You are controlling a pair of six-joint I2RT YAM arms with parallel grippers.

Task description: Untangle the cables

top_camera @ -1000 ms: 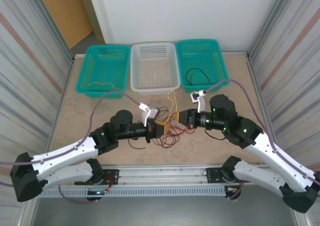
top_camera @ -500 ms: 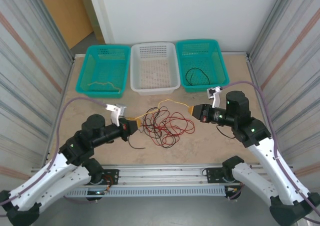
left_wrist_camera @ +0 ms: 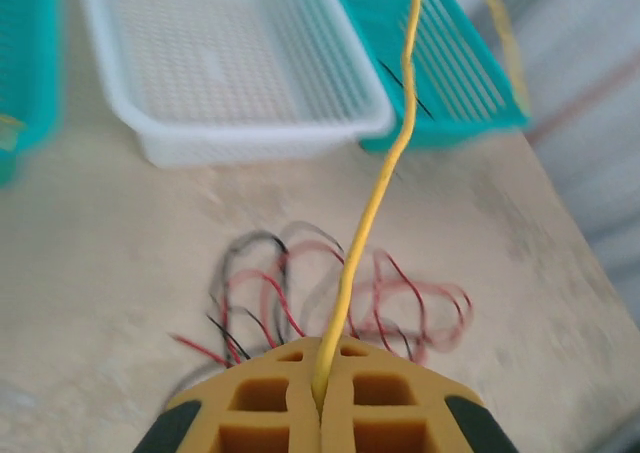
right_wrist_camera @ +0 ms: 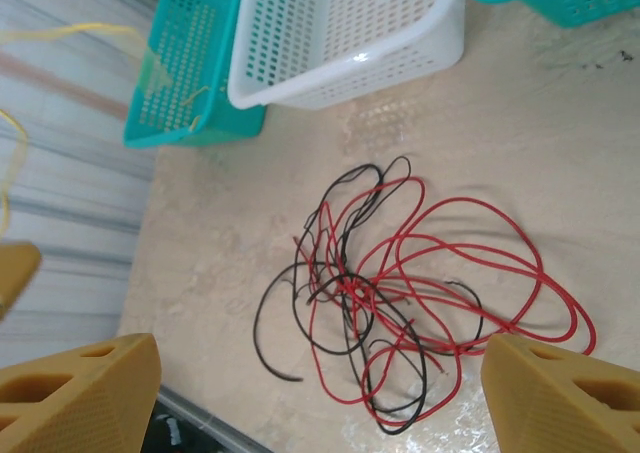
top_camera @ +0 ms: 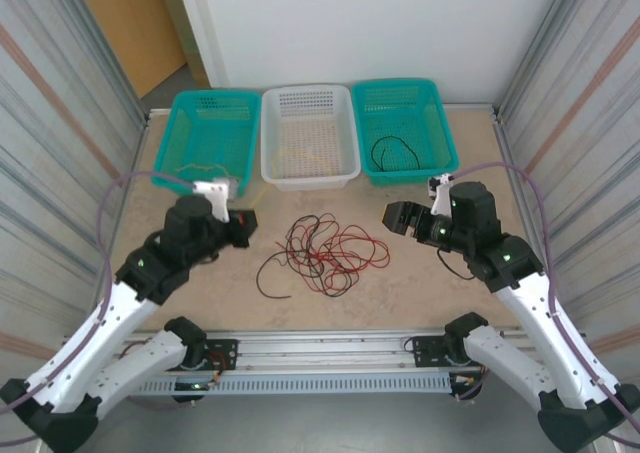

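Now, with the left gripper [left_wrist_camera: 320, 398] pinched tight on the yellow cable [left_wrist_camera: 375, 198] and the right gripper [top_camera: 395, 216] wide open, lift slowly toward the teal basket [top_camera: 163, 158] at 11 o'clock (I think), so the red and black cables [top_camera: 325, 253] mid-table don't drag.

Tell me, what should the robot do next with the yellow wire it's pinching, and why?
Probably swing the left gripper over to the left teal basket and let go there. Its jaws are shut on the yellow cable, which looks clear of the red and black tangle, and that basket holds a similar yellow-tan cable. The right gripper is open, holding nothing.
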